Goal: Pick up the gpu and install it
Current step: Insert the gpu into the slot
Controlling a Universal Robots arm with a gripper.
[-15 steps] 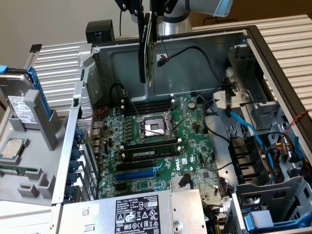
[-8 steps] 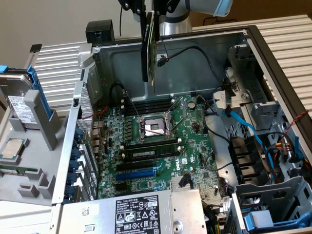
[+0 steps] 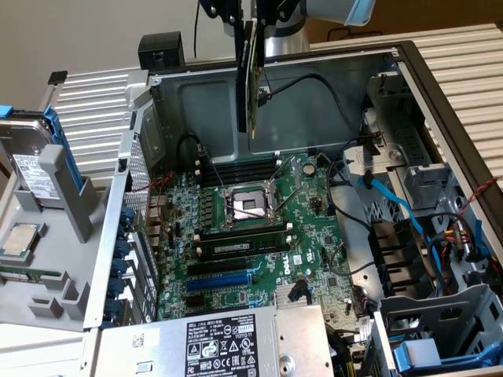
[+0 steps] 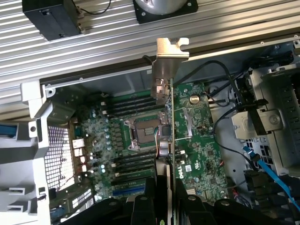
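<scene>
Pincer (image 4: 165, 190) clamped on the gpu (image 4: 167, 89), held edge-on above the motherboard (image 4: 199, 150).

An open computer case (image 3: 204, 102) stands on the ribbed metal desk (image 3: 94, 102) beneath the pincer (image 3: 250, 16), with a large green motherboard (image 3: 314, 236) flat on its bottom. The metal-framed processor socket (image 3: 246, 206) sits almost straight under the pincer, a round coin battery (image 3: 310, 167) near it. A long memory stick (image 3: 240, 239) stands in a slot just past the socket, and a blue expansion slot (image 3: 218, 280) lies farther off. A labelled power supply (image 3: 224, 345) is farthest from the pincer. Toward the exterior view's right of the pincer, a blue cable (image 3: 401, 208) runs past grey drive cages (image 3: 424, 169). Well apart toward the exterior view's left, a hard drive (image 3: 27, 165) leans in a grey holder beside a loose processor chip (image 3: 20, 239).
</scene>
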